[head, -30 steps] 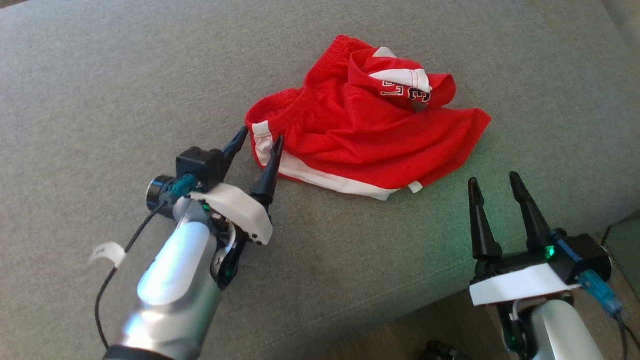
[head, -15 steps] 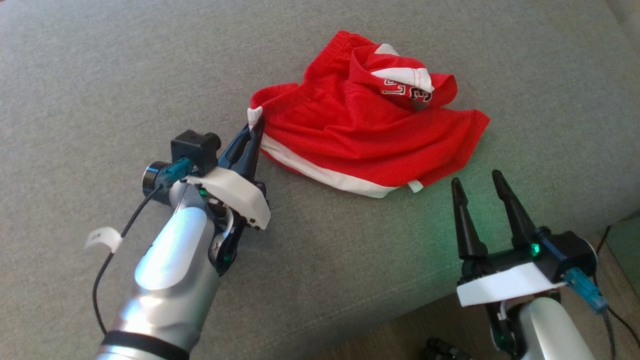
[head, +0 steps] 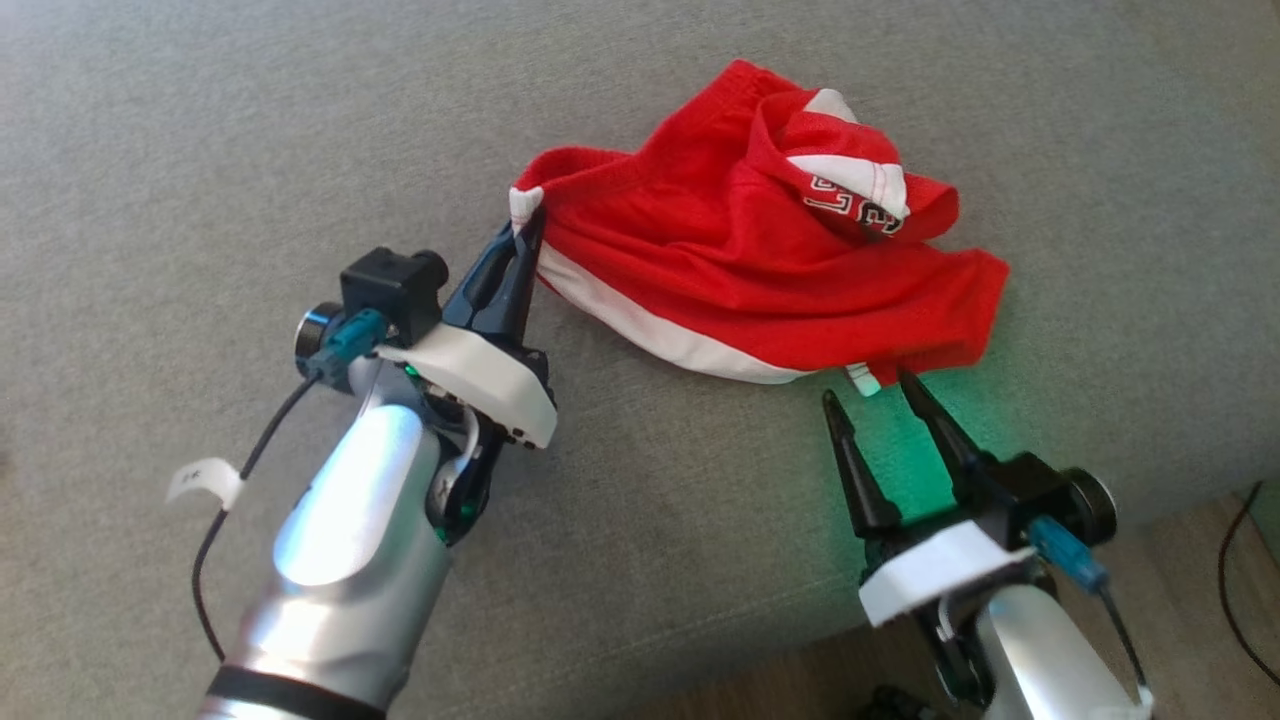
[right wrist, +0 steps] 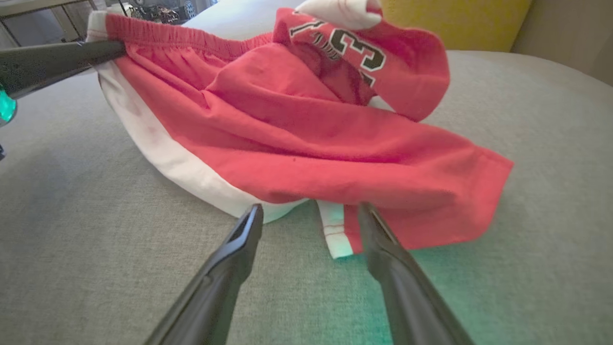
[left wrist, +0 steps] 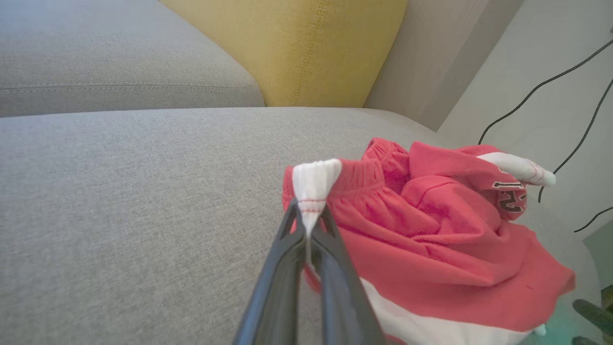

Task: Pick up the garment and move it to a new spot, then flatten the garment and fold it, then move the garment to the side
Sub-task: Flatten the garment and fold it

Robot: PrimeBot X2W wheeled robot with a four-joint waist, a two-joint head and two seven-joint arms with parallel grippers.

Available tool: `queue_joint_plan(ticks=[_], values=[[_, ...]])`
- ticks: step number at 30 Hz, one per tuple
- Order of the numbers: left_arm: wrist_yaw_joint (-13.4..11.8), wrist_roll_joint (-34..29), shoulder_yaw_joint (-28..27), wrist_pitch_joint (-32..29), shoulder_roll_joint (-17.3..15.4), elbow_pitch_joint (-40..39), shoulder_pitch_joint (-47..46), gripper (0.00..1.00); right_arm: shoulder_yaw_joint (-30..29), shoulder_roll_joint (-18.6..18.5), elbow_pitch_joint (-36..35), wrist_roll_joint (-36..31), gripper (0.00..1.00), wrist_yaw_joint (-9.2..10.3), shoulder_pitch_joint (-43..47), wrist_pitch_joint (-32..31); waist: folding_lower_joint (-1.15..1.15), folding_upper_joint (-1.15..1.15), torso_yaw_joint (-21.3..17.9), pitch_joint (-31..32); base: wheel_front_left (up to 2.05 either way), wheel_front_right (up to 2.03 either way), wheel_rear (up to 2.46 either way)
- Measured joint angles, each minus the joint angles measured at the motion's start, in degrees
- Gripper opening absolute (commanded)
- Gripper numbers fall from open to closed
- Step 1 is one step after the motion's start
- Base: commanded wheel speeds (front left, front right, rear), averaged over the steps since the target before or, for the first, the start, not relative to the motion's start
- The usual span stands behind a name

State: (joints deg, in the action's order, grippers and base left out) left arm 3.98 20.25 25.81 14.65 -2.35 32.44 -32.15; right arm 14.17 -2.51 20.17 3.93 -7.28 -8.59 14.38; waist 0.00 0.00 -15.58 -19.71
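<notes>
On the sofa (head: 200,150), our left gripper (head: 528,226) clamps the white corner of the crumpled red garment (head: 740,250); our right gripper (head: 867,388) hovers, jaws apart, at its near hem.

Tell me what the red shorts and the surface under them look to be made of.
Red shorts: probably a light synthetic knit, matte; the cloth drapes in soft folds and gathers finely at the waistband. Grey cushion: woven upholstery fabric, matte; a fine flecked weave shows across it. The exact fibre of either cannot be told.
</notes>
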Motion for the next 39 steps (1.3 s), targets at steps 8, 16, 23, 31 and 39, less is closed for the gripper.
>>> queue_joint_plan(ticks=[8, 16, 23, 31, 39], values=[[-0.93, 1.68, 1.82, 0.0, 0.01, -1.36, 0.26, 0.0, 0.58, -0.05, 7.8, -2.54, 1.0, 0.0, -3.93, 0.0, 0.0, 0.0, 1.57, -0.59, 0.0, 0.0, 0.0], [-1.47, 2.1, 2.9, 0.0, 0.01, -1.77, 0.23, 0.0, -0.83, -0.05, 11.24, -3.44, 1.0, 0.0, -6.22, 0.33, 0.0, 0.0, 2.19, -0.89, 0.0, 0.0, 0.0], [-1.46, 2.09, 2.86, 0.0, 0.01, -1.81, 0.23, 0.0, -1.96, -0.05, 11.73, -3.53, 1.0, 0.0, -6.44, 0.34, 0.0, 0.0, 2.07, -0.97, 0.0, 0.0, 0.0], [-1.45, 2.08, 2.7, 0.0, 0.01, -1.81, 0.23, 0.0, -2.56, -0.05, 12.47, -3.54, 0.36, 0.0, -6.76, 0.44, 0.0, 0.0, 1.75, -0.99, 0.0, 0.0, 0.0], [-1.43, 2.01, 2.68, 0.0, 0.01, -1.86, 0.23, 0.0, -4.35, -0.07, 13.76, -4.44, 0.0, 0.0, -7.43, 0.51, 0.0, 0.0, 1.87, -1.06, 0.0, 0.0, 0.0]])
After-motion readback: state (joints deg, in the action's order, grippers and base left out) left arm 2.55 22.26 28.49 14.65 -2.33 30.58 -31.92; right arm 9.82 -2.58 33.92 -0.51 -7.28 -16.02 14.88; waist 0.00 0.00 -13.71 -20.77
